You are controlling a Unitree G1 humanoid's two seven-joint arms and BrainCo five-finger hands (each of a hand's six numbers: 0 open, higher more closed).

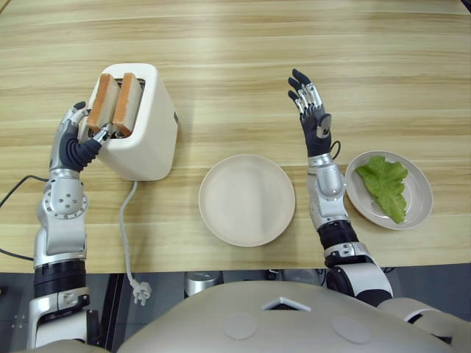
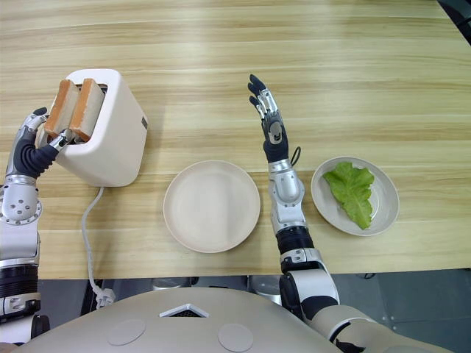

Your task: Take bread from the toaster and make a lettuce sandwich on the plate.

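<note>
My left hand is at the toaster, fingers open at the near end of the bread sticking out. Plate in the middle, then my right hand hovering wide open, holding nothing. Lettuce sits in its dish far right.

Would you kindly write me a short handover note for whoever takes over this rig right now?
Left hand: at the toaster's near side, by the bread slices; grasp unclear.
Right hand: open, empty, between plate and dish.
Both slices stand in the toaster; plate bare; lettuce on the dish at right.
Done: nothing on the plate yet.
Left: slice to plate, lettuce on it, second slice on top.
</note>
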